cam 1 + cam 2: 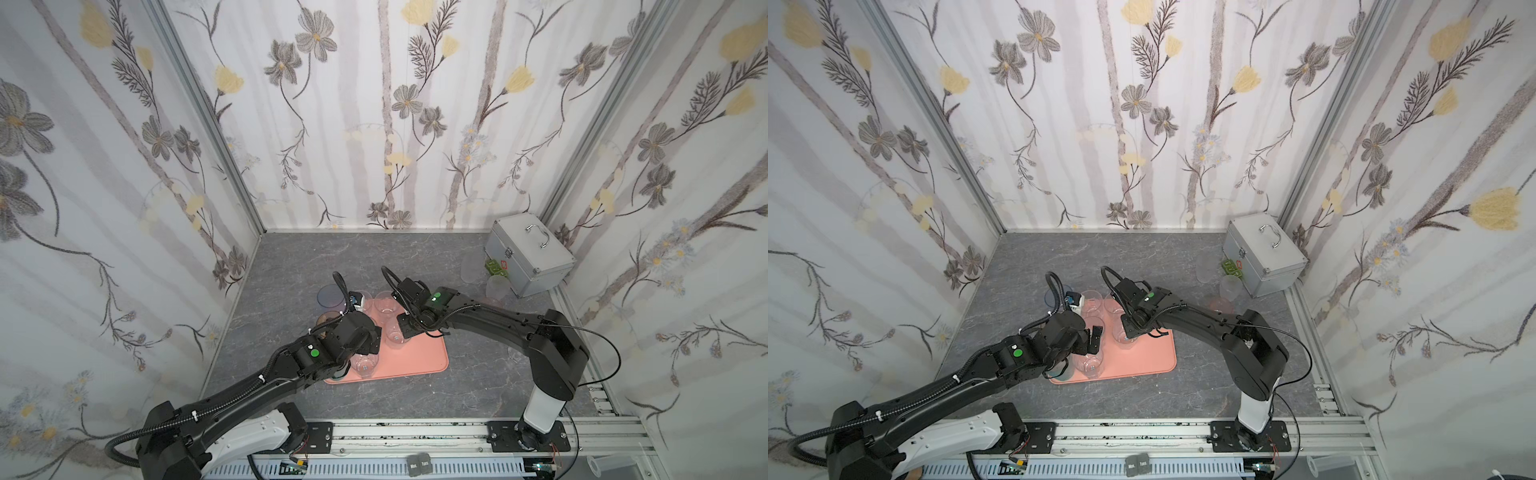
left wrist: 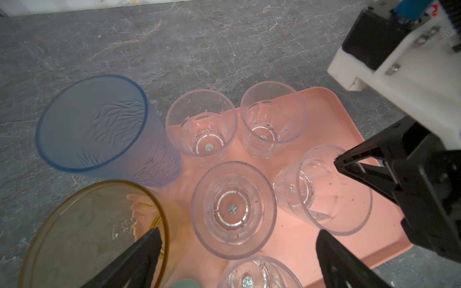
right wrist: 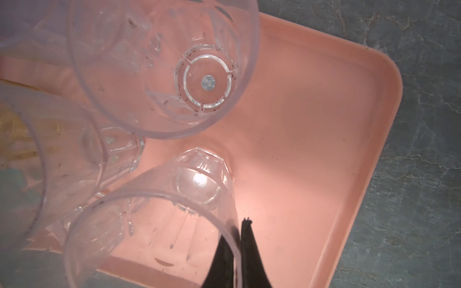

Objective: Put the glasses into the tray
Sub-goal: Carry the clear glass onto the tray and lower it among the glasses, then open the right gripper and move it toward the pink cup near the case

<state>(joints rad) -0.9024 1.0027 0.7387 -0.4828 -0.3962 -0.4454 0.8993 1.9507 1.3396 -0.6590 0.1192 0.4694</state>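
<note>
The salmon-pink tray (image 1: pixel 419 357) (image 1: pixel 1150 353) lies mid-table with several clear glasses on its left half. My right gripper (image 3: pixel 240 232) (image 1: pixel 405 328) is shut on the rim wall of one clear glass (image 3: pixel 149 224) (image 2: pixel 334 189), one finger inside and one outside. Whether its base rests on the tray (image 3: pixel 299 124) I cannot tell. My left gripper (image 2: pixel 238 233) (image 1: pixel 1092 338) hangs open above another clear glass (image 2: pixel 234 209), touching nothing. A blue glass (image 2: pixel 99 124) and an amber glass (image 2: pixel 87 237) stand at the tray's left edge.
A silver case (image 1: pixel 530 253) stands at the back right, with a small green object (image 1: pixel 494 267) and frosted glasses (image 1: pixel 496 286) beside it. The tray's right half (image 2: pixel 294 249) is bare. A metal rail (image 1: pixel 415 432) runs along the front edge.
</note>
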